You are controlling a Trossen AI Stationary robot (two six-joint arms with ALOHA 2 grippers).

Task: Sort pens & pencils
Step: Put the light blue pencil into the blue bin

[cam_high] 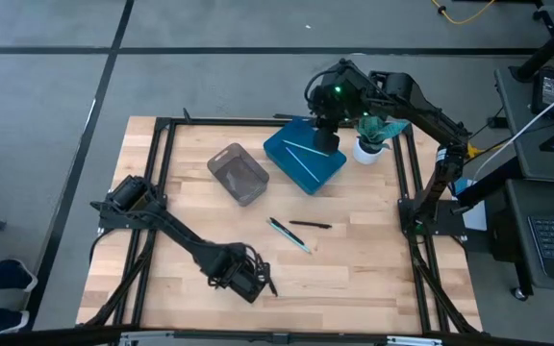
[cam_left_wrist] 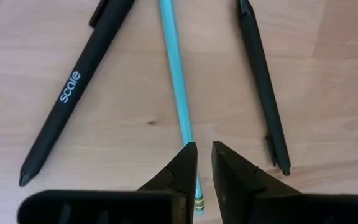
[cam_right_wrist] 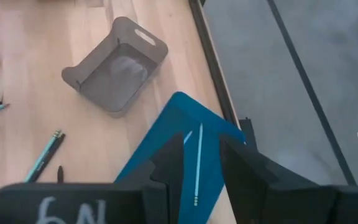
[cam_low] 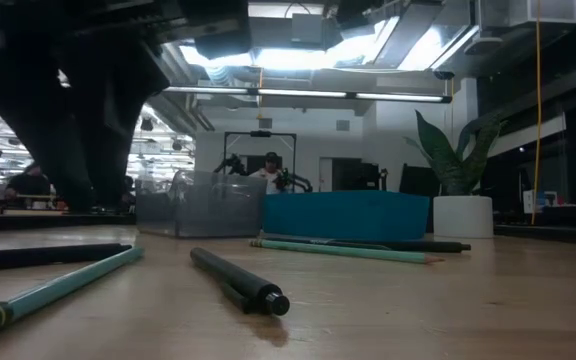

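Closest to the low camera, a black pen [cam_low: 238, 282] lies on the wooden table [cam_high: 373, 279] with a light blue pencil [cam_low: 58, 288] at its 9 o'clock and a second black pen [cam_low: 38, 257] just behind that.

Seen from above, these three sit at the table's 6 o'clock edge, under the left gripper [cam_high: 250, 279]. Its wrist view shows the fingers [cam_left_wrist: 185, 171] only a narrow slit apart and holding nothing. The pencil's eraser end passes beneath one fingertip, and a black pen lies on either side (one is lettered "scale").

Just past the table's centre, toward 4 o'clock, a loose black pen [cam_high: 311, 224] and a loose blue pencil [cam_high: 289, 234] lie close together.

The right gripper [cam_high: 330, 130] hovers at about 1 o'clock over the blue tray [cam_high: 296, 168], its fingers [cam_right_wrist: 169, 168] clearly parted and empty. Two tray pencils [cam_right_wrist: 198, 162], both light blue, lie inside the tray.

The grey bin [cam_high: 239, 173] stands at the tray's 9 o'clock; nothing can be made out inside it.

A white plant pot [cam_high: 368, 149] stands at the tray's 3 o'clock.
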